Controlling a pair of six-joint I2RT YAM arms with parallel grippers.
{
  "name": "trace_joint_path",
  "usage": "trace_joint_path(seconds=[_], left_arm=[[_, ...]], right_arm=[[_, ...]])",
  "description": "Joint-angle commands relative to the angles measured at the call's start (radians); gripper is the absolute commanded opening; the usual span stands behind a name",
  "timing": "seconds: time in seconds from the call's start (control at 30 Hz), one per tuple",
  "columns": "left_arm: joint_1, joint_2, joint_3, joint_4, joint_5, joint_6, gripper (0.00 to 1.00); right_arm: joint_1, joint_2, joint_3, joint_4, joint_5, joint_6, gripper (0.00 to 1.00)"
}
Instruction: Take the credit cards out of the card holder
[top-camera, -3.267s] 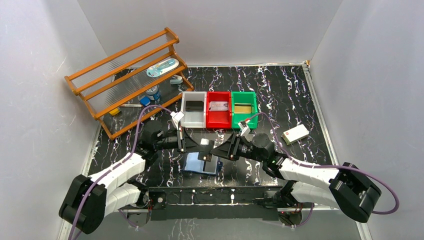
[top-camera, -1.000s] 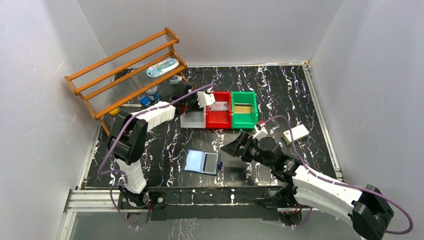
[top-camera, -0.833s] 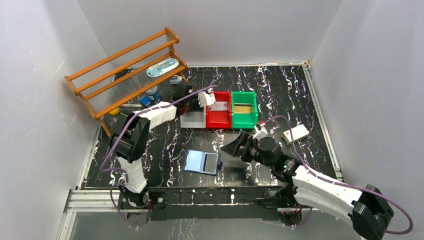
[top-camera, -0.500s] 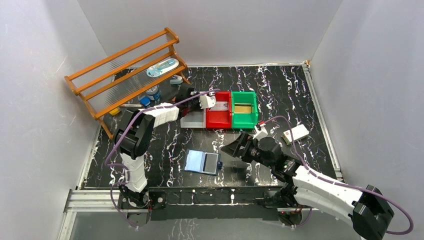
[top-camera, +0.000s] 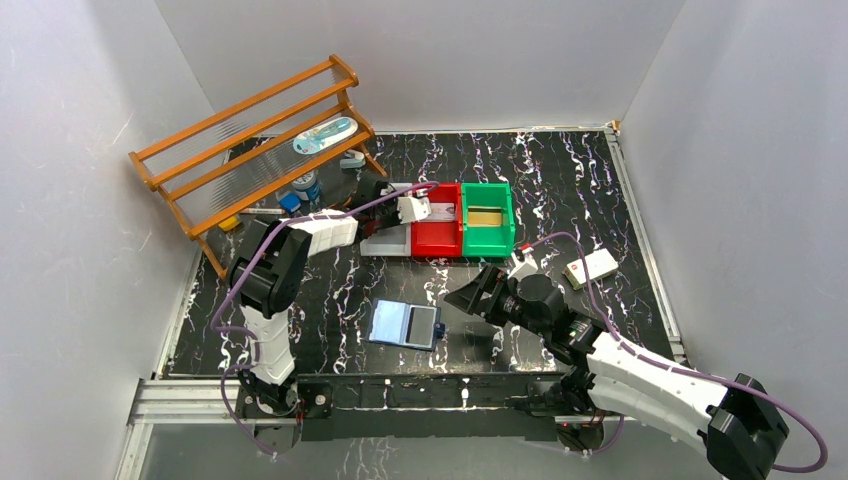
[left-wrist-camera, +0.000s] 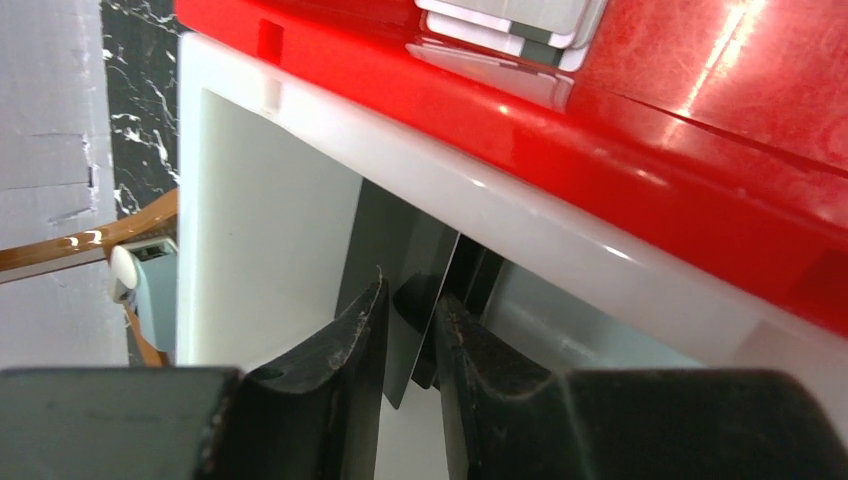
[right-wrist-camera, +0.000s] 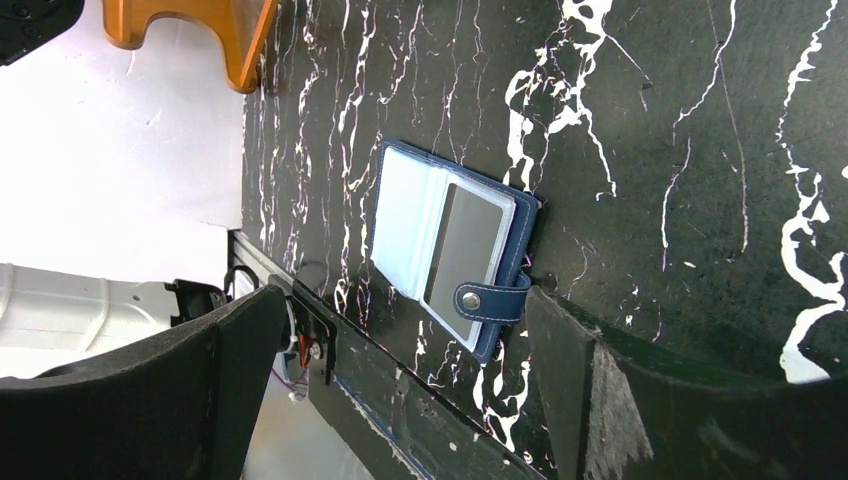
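The card holder (top-camera: 405, 324) lies open on the black table, light blue inside, with a silvery-grey credit card (right-wrist-camera: 463, 250) in its strap-side pocket. My right gripper (top-camera: 465, 297) hovers just right of it, open wide, nothing between its fingers (right-wrist-camera: 395, 300). My left gripper (top-camera: 385, 215) reaches down into the white bin (top-camera: 385, 242). Its fingers stand a little apart around a thin dark credit card (left-wrist-camera: 425, 320) that stands on edge between them, with a gap beside it. A silvery card (top-camera: 437, 212) lies in the red bin (top-camera: 437, 240). A gold card (top-camera: 486, 216) lies in the green bin (top-camera: 488, 242).
A wooden rack (top-camera: 250, 150) holding small items stands at the back left. A white block with a red mark (top-camera: 590, 268) lies right of the bins. The three bins sit side by side behind the holder. Grey walls enclose the table.
The left arm swung from the holder up to the white bin, carrying the dark card. Its fingers have just parted slightly. The right arm drew back to the holder's right.
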Motion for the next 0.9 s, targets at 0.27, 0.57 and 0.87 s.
trace_joint_path(seconds=[0.27, 0.57, 0.87], left_arm=[[0.002, -0.122, -0.025, -0.035, 0.057, -0.079, 0.47], [0.002, -0.311, -0.109, 0.04, 0.052, -0.233, 0.6], [0.005, -0.713, -0.345, 0.068, 0.027, -0.758, 0.9]], right_arm=[[-0.006, -0.007, 0.047, 0.021, 0.004, 0.011, 0.98], [-0.006, 0.001, 0.047, 0.024, -0.01, 0.02, 0.98], [-0.009, 0.046, 0.096, 0.029, -0.03, 0.026, 0.98]])
